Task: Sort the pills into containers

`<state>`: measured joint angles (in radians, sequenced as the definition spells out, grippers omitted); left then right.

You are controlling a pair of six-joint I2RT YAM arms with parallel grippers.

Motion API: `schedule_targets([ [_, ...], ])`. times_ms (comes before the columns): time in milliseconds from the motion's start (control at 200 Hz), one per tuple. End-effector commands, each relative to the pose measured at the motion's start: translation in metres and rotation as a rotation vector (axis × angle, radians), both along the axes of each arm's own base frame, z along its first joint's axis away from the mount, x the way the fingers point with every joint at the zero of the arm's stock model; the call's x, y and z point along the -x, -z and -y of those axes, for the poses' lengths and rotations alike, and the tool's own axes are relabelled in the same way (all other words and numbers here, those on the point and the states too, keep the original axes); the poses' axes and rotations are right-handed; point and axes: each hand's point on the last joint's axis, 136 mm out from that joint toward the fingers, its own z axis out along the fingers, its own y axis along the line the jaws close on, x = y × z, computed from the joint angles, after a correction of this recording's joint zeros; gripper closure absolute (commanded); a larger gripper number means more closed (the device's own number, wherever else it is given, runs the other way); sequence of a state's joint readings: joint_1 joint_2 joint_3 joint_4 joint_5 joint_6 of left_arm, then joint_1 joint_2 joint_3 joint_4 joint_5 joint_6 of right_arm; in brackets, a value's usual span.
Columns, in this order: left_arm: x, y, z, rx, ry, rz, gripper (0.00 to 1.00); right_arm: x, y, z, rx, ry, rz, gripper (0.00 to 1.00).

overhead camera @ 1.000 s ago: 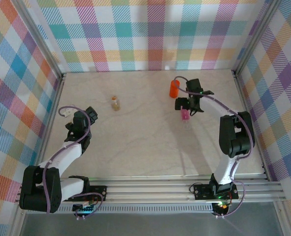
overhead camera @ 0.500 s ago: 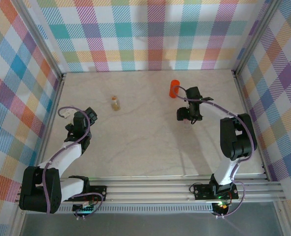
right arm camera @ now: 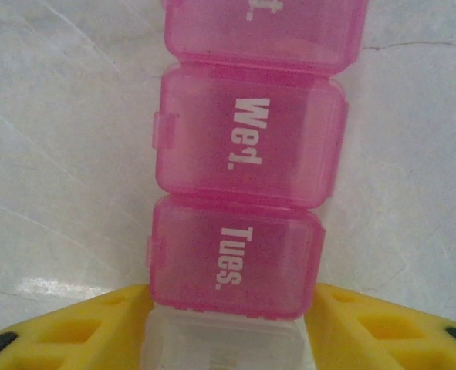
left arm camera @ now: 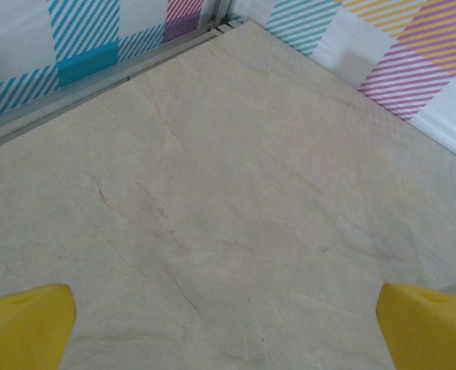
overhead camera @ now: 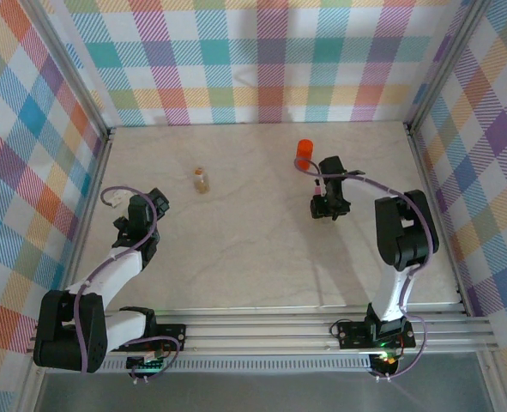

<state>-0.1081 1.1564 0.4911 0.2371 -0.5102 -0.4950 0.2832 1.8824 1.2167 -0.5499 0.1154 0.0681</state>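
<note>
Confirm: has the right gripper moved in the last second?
Yes. The right gripper has shifted toward the near edge of the table, away from the orange bottle.

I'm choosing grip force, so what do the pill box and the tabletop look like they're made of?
The pill box looks like glossy translucent pink plastic, with moulded lid tabs and white day lettering; its nearest compartment looks clear. The tabletop is smooth, marble-patterned, shiny: stone or laminate, can't tell.
</note>
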Motion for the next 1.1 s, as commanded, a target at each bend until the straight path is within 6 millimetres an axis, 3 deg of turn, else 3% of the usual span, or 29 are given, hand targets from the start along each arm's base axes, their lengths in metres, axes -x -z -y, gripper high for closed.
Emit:
schedule_targets([
  [0,-0.004,-0.009,-0.003,0.0,-0.028,0.014,0.0,-0.006,-0.003,-0.007,0.007,-0.05,-0.013,0.55],
  [125,-0.002,-0.01,-0.005,-0.004,-0.034,0.016,0.0,-0.01,-0.006,-0.01,0.009,-0.095,-0.003,0.61],
  [225,-0.001,-0.011,-0.006,-0.005,-0.039,0.019,0.0,-0.009,-0.021,-0.025,-0.032,-0.183,0.021,0.63],
  [340,-0.001,-0.012,-0.006,0.0,-0.042,0.027,0.0,-0.002,-0.041,-0.052,-0.071,-0.363,0.034,0.81],
  [425,0.0,-0.012,-0.005,0.002,-0.041,0.028,0.0,0.01,-0.051,-0.073,-0.037,-0.585,0.058,0.75],
  [525,0.001,-0.013,-0.005,0.006,-0.042,0.034,0.0,0.032,-0.047,-0.093,0.06,-0.907,0.105,0.74],
  [765,-0.001,-0.009,-0.003,0.02,-0.035,0.03,0.0,0.06,-0.035,-0.108,0.2,-1.43,0.085,0.76],
  [865,-0.002,-0.008,-0.003,0.022,-0.035,0.027,0.0,0.055,-0.036,-0.111,0.229,-1.546,0.081,0.77],
  [1095,-0.002,-0.007,-0.003,0.022,-0.033,0.025,0.0,0.02,-0.027,-0.123,0.37,-1.708,0.098,0.76],
])
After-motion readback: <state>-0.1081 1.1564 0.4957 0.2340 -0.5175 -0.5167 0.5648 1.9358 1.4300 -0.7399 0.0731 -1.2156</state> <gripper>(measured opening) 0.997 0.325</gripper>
